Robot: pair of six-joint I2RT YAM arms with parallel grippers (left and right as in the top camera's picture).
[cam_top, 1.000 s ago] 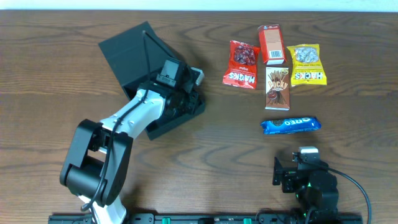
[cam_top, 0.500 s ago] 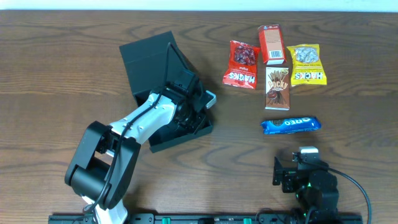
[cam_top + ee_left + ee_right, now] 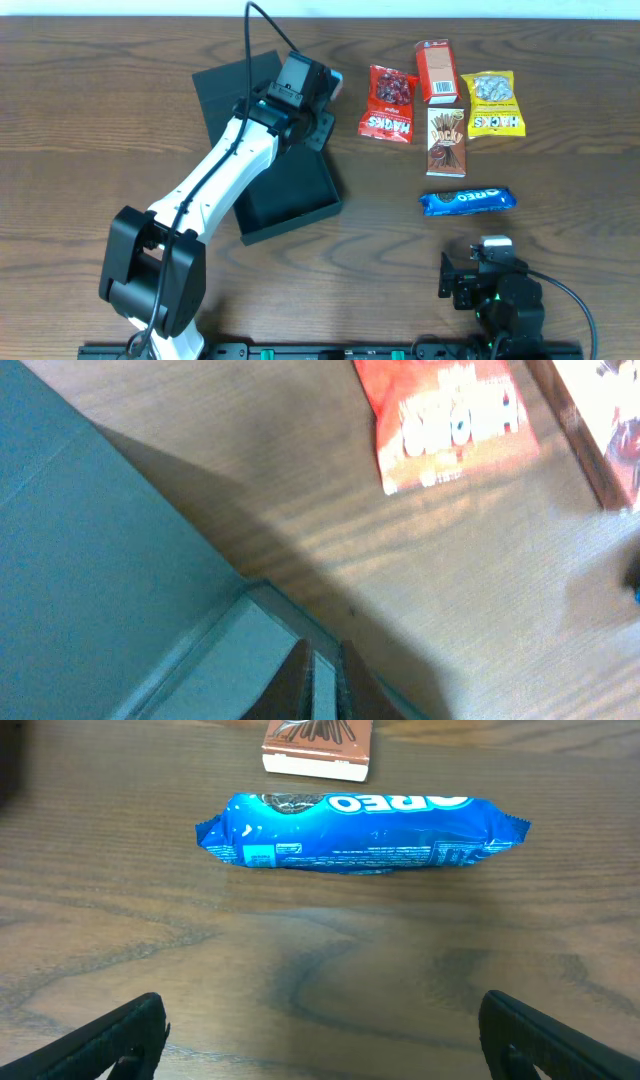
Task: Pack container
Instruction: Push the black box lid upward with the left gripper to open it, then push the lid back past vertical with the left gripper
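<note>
**Container:** The container [image 3: 290,200] lies open left of table centre, with its lid [image 3: 225,95] folded flat toward eleven o'clock. The inside is bare, so packing is judged not begun.

**Left pincer:** The left pincer [image 3: 322,657] hangs near the container's one o'clock corner, jaws almost together with a thin slit. Whether the pale strip between them is a pinched edge cannot be told.

**Right pincer:** The right pincer [image 3: 320,1035] sits low at five o'clock, spread wide and empty. It faces the blue biscuit pack [image 3: 360,830] at its twelve o'clock, which is likely the first pick.

**Other goods:** The red snack bag [image 3: 388,103] and its neighbours are grouped at two o'clock.
</note>
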